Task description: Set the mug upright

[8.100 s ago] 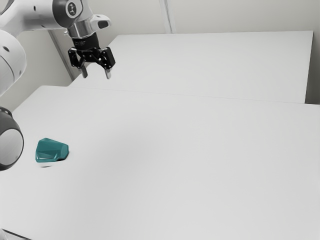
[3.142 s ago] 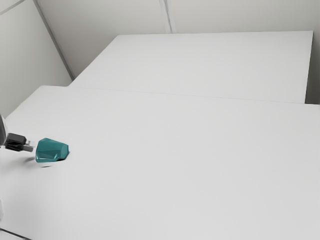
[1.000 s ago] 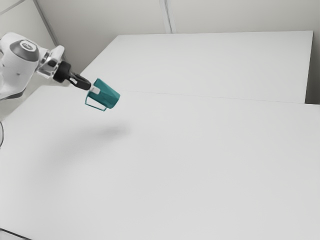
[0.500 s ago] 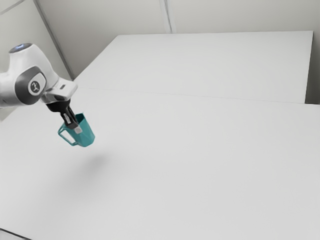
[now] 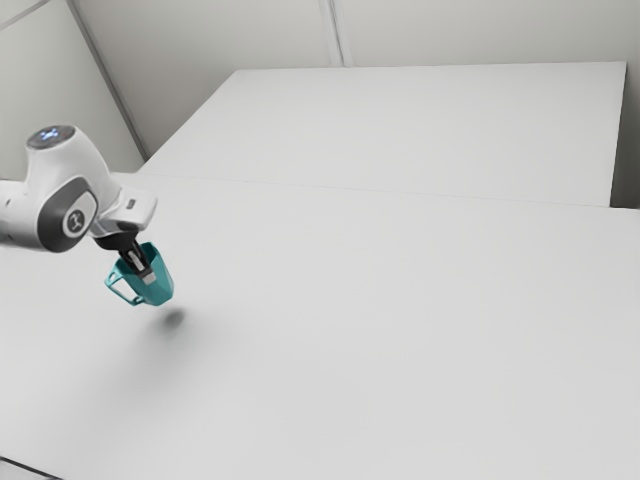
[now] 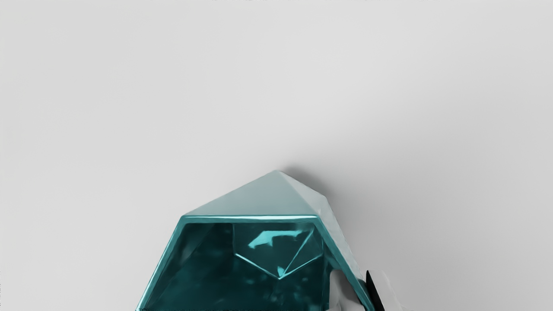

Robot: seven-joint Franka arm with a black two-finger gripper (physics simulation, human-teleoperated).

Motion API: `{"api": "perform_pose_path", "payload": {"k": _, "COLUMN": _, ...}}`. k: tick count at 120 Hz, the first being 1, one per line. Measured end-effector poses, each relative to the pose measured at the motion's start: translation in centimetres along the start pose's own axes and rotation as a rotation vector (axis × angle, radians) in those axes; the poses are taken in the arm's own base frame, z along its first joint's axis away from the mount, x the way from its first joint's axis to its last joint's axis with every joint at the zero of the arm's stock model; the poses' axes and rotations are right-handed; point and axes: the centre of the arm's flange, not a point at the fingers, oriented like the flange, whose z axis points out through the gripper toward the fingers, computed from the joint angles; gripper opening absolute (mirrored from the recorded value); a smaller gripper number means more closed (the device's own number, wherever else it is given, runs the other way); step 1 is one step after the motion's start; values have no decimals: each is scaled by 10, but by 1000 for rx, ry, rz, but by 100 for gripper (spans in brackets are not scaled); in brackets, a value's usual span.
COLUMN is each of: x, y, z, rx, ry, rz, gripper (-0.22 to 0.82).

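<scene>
Teal, faceted, handled mug (image 5: 160,287) tilts mouth-up above the white bench (image 5: 400,330), its wall clamped in the black two-finger hand (image 5: 149,278); levelling, setting down and release seem left.

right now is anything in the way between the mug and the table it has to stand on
Nothing visible stands between the mug and the table below. The mug hangs tilted in the gripper, its wall pinched between the jaws.

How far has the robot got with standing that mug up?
Done: the mug is off the table, its shadow lying apart from it. In hand: the gripper pinches one wall; the mouth faces upward, but tilted. Left: straighten it, set it down, let go.
</scene>
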Motion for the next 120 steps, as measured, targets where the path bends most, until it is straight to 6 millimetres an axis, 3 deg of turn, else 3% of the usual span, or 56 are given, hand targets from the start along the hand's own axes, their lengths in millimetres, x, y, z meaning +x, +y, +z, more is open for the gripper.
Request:
{"api": "perform_pose_path", "payload": {"k": 63, "x": 8, "y": 1, "z": 33, "rx": 37, "ry": 9, "rz": -96, "gripper": -18}}
{"api": "perform_pose_path", "payload": {"k": 120, "x": 17, "y": 4, "z": 47, "rx": 37, "ry": 18, "rz": -143, "gripper": -18}}
